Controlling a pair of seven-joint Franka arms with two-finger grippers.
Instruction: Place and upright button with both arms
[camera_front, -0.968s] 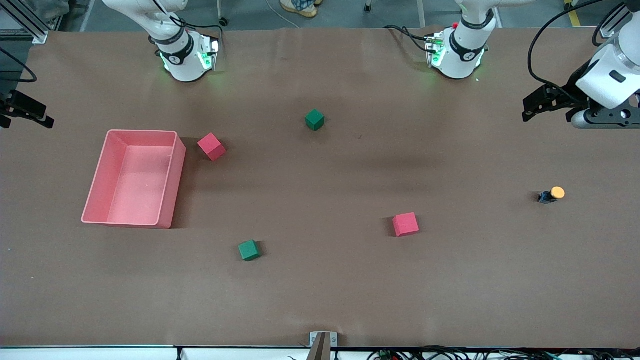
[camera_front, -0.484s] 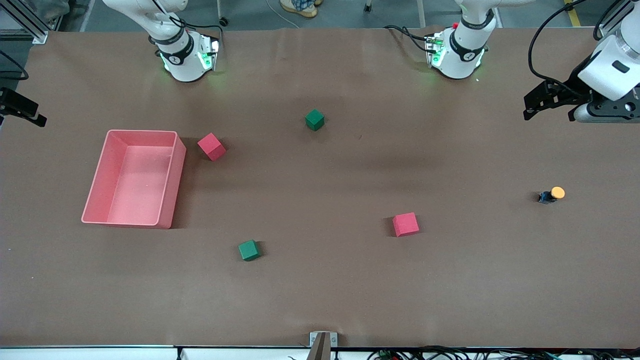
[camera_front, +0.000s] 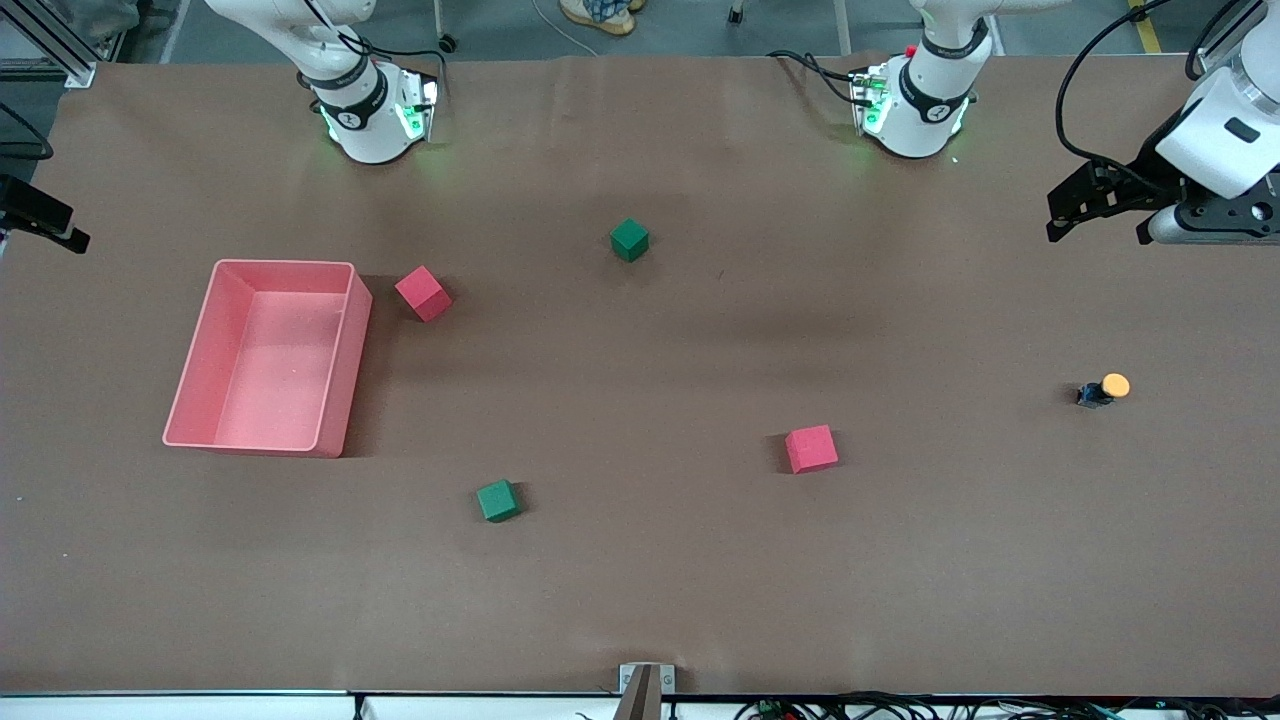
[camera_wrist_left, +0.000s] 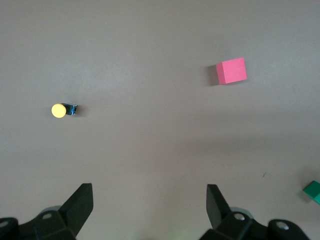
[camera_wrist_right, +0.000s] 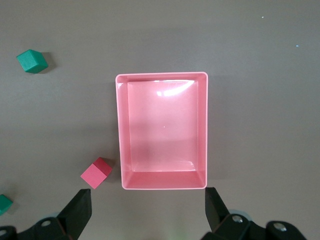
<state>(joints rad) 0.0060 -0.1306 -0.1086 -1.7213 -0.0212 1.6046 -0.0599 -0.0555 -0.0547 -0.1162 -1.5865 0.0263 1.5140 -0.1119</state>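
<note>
The button (camera_front: 1103, 389) lay on its side on the table (camera_front: 640, 580) toward the left arm's end, its orange cap pointing toward that end, exactly where it had been a second before. The left gripper (camera_front: 1075, 208) hung in the air over the table edge at that same end, jaws spread wide and holding nothing; it had risen slightly over the past second and then barely shifted. In the left wrist view the button (camera_wrist_left: 63, 110) sat well apart from the red cube (camera_wrist_left: 231, 70). The right gripper (camera_front: 40, 216), at the right arm's end, jaws also released and empty, had drifted farther toward the table edge. It hovered off to the side of the pink bin (camera_wrist_right: 162, 131). The cubes and bin had not moved
</note>
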